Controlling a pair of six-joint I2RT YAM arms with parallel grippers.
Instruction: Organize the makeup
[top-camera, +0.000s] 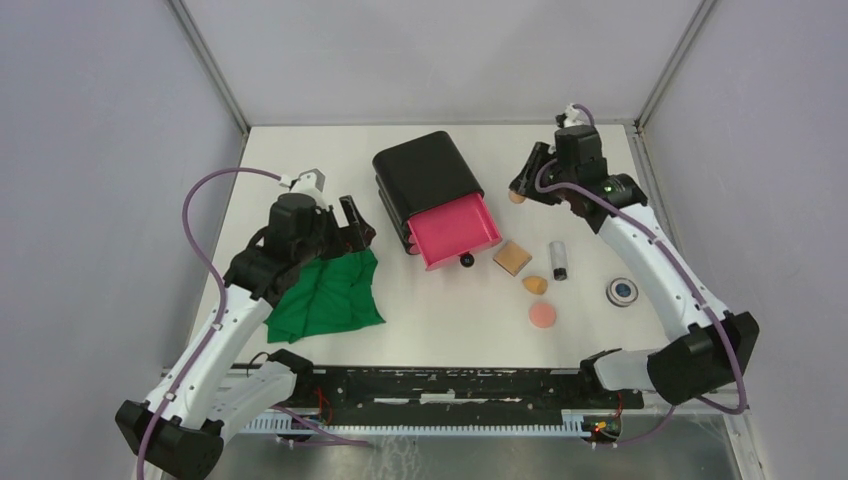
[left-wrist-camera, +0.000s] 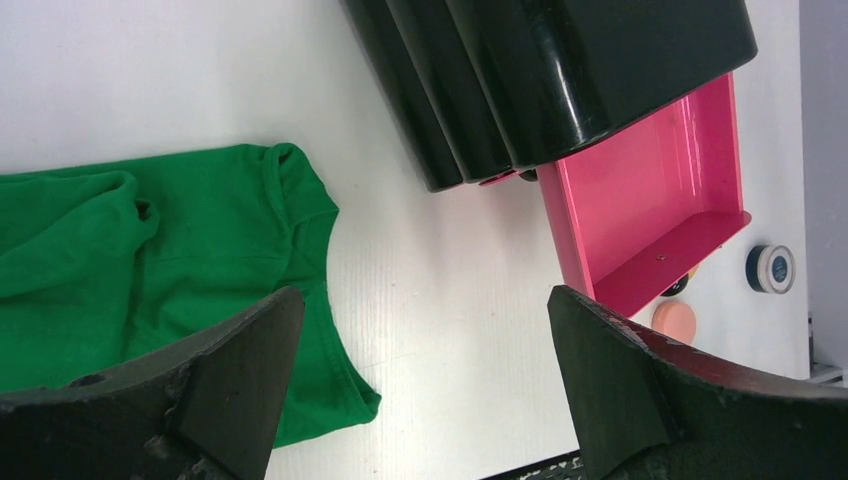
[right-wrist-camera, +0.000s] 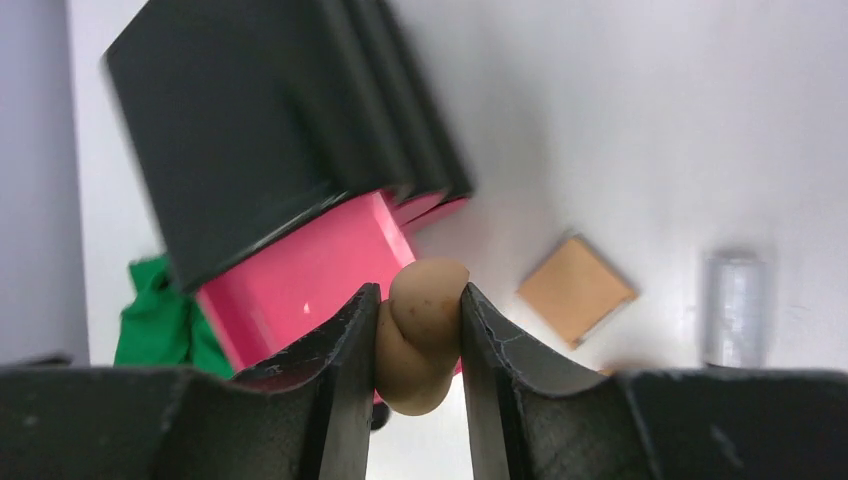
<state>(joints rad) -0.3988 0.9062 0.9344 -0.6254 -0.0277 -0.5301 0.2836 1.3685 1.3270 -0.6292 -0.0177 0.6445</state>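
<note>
Orange sponge (right-wrist-camera: 420, 340) pinched btwn right fingers (right-wrist-camera: 335, 400) (left fingers (left-wrist-camera: 230, 390) spread)

The table (top-camera: 300, 160) is white. The cloth (top-camera: 330, 295) is bright green. The box (top-camera: 425, 172) is shiny black. Its open drawer (top-camera: 458, 230) is hot pink with a black knob (top-camera: 467, 261).

The square pad (top-camera: 512, 258) is tan. The loose sponge (top-camera: 536, 285) is orange. The round puff (top-camera: 543, 315) is soft pink. The tube (top-camera: 559, 260) is grey at 1 end and black at the other. The compact (top-camera: 622, 292) has a pale rim and is dark blue inside. The pinched sponge (right-wrist-camera: 410, 370) looks brownish tan with tiny dark specks.

The left gripper (left-wrist-camera: 425, 300) and right gripper (right-wrist-camera: 418, 300) are black. The left arm (top-camera: 215, 340) and right arm (top-camera: 650, 250) are white with black joints. Their cables (top-camera: 190, 220) are purple. The walls (top-camera: 100, 150) are pale grey.
</note>
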